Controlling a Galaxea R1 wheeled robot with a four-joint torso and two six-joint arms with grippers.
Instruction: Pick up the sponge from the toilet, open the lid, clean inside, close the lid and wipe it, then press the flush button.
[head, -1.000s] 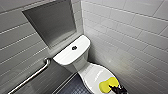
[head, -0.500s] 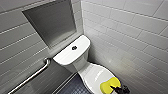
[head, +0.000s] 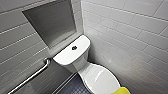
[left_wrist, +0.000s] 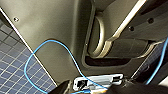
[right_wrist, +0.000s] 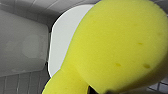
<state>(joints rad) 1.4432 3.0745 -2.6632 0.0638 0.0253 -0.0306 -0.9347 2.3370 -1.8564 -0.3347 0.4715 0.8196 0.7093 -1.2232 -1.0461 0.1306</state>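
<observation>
Sponge (right_wrist: 117, 47), bright yellow, sits very close in front of the right gripper. That gripper is clamped on it. Just beyond the sponge is the lid (right_wrist: 62, 35), white, down on the toilet (head: 81, 63). In the head view the sponge is at the lid's front edge. Flush button (head: 74, 48) is well beyond the gripper, in the middle of the tank cover (head: 63, 57), nothing touching it. Grab bar (head: 32, 75) is on the wall far to the gripper's left, with the wall niche (head: 50, 23) above the tank. Left gripper state can't be told; a blue cable (left_wrist: 50, 57) loops beside it over dark tiled floor (left_wrist: 12, 70).
</observation>
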